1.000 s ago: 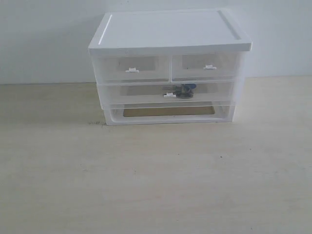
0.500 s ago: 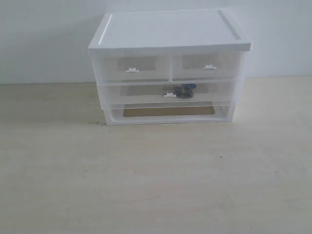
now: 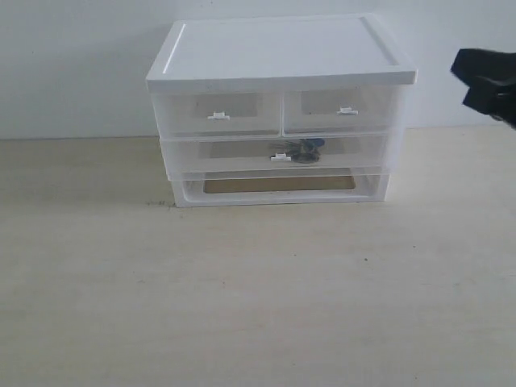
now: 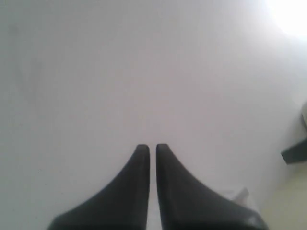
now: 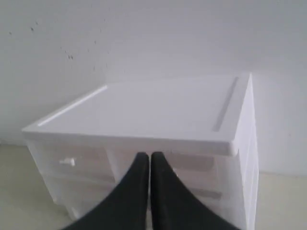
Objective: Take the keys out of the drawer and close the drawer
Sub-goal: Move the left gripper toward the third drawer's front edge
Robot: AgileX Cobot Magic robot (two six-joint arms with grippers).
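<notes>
The keys (image 3: 306, 148), a dark bunch with a blue head, lie inside the wide translucent drawer (image 3: 226, 153), just right of its small white tab handle (image 3: 280, 158). That drawer sits pushed into the white-topped drawer unit (image 3: 274, 52). My right gripper (image 3: 468, 76) comes in at the right edge of the exterior view, level with the unit's top and well apart from it; it is shut, with nothing between its fingers (image 5: 140, 165). The left gripper (image 4: 152, 147) is shut and empty, facing a blank white wall. It does not show in the exterior view.
Two half-width drawers (image 3: 218, 113) (image 3: 343, 109) sit above the wide one, and a handleless frame slot (image 3: 278, 187) below it. The unit stands at the back of a pale wooden table (image 3: 258, 298), against a white wall (image 3: 81, 64).
My right gripper has come into the exterior view at the right edge; it was out of view before. The drawer unit and the keys have not moved.
</notes>
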